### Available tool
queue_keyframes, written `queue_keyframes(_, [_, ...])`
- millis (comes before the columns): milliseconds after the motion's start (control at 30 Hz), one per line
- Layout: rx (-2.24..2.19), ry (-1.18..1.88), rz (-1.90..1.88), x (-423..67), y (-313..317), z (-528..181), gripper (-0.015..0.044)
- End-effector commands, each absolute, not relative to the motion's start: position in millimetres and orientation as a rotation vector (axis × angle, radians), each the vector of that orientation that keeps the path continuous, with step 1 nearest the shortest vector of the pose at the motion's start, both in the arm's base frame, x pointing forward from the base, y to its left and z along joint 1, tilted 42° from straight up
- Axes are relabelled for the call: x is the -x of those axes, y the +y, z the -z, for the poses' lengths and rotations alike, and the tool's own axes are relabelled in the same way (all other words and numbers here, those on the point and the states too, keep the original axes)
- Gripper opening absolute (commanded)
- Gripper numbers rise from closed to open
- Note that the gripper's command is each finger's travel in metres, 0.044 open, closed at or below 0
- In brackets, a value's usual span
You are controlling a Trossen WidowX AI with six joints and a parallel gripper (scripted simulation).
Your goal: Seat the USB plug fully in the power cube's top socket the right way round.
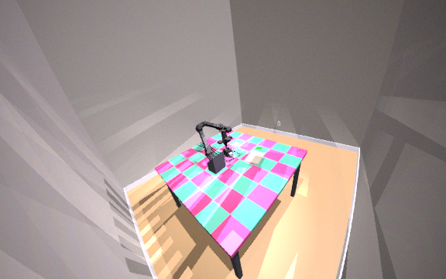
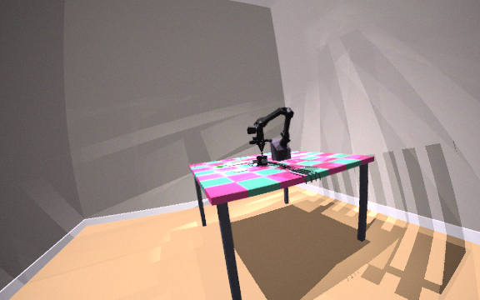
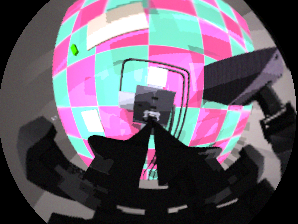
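The dark power cube (image 1: pixel 228 153) (image 2: pixel 262 160) (image 3: pixel 155 95) stands on the checkered table. The USB plug (image 3: pixel 151 115) shows as a small light-grey piece at my fingertips, by the near side of the cube's top in the wrist view. My gripper (image 2: pixel 262 152) (image 3: pixel 152 124) points straight down over the cube and is shut on the plug. The fingertips hide part of the plug. Its way round, how deep it sits, and whether it touches the socket cannot be told.
Dark cables (image 3: pixel 188 95) loop around the cube and run across the checkered table (image 1: pixel 248 213) (image 2: pixel 261 187). A pale flat rectangular thing (image 1: pixel 255 159) (image 3: pixel 117 25) and a small green item (image 1: pixel 259 147) (image 2: pixel 220 167) (image 3: pixel 74 49) lie farther off. The arm's dark base block (image 1: pixel 216 163) (image 2: pixel 281 151) stands nearby.
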State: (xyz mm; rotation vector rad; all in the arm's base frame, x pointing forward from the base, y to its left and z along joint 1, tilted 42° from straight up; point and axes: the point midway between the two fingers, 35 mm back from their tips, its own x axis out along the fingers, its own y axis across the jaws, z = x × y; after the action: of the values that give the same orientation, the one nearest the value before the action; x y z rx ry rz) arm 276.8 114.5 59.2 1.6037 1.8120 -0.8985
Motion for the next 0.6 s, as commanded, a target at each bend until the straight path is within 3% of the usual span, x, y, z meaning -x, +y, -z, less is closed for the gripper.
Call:
queue_keyframes(0, [-1.606,1.808,0.906,-277.1,114.5,-58.0,0.0000])
queue_keyframes(567, [-1.606,1.808,0.906,-276.8,115.9,-56.5,0.0000])
